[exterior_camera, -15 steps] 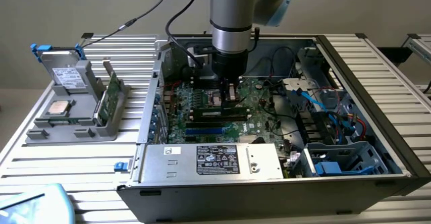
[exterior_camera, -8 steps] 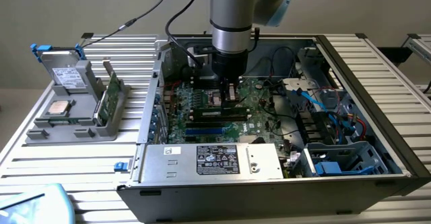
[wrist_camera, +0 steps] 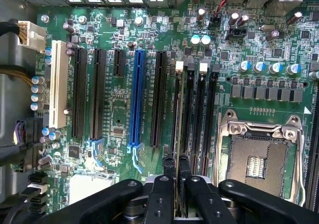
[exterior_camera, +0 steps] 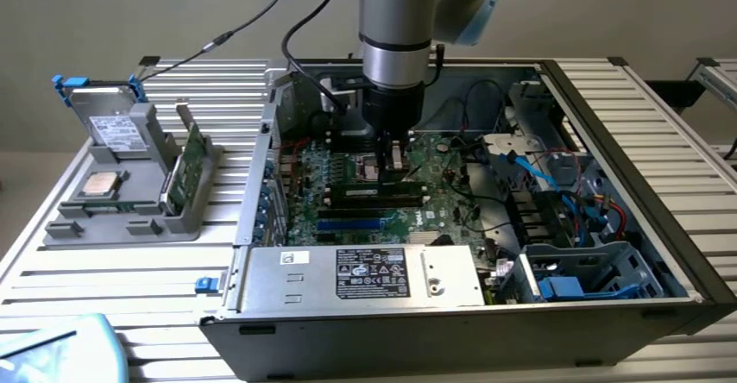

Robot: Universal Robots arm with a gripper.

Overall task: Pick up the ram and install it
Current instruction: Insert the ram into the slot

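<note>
Where the arm reaches: down into the open computer case on the tabletop, above the green motherboard.
Claw: nearly closed, pinching the ram between its two fingertips.
Ram: edge-on, running along one of the black memory slots, near the open processor socket; seated or not, cannot tell.
Grey holder: on the tabletop at the exterior view's left, well apart from the claw.
</note>
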